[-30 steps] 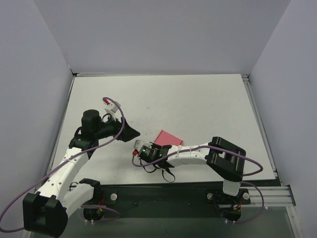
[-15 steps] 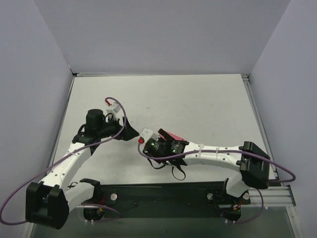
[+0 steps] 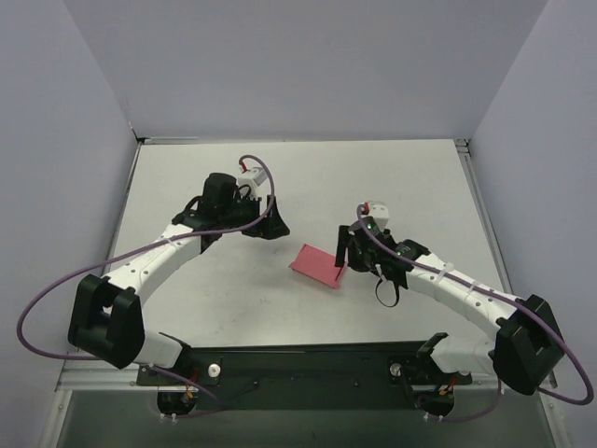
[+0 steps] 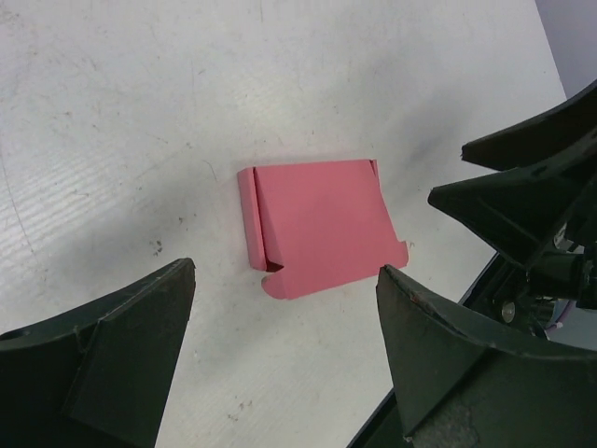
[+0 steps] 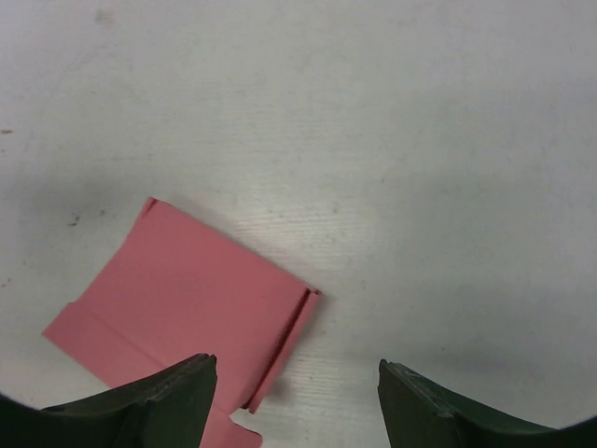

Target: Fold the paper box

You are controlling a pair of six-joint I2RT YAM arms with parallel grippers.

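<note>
Paper box lies flat on your desk: pink-red, with a narrow creased strip along one edge. Your left gripper and right gripper both stand open, holding nothing.

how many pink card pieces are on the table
1. The flat pink-red card paper box lies on the white table, between the left gripper and the right gripper, nearer the right. The arms might hide another.
</note>
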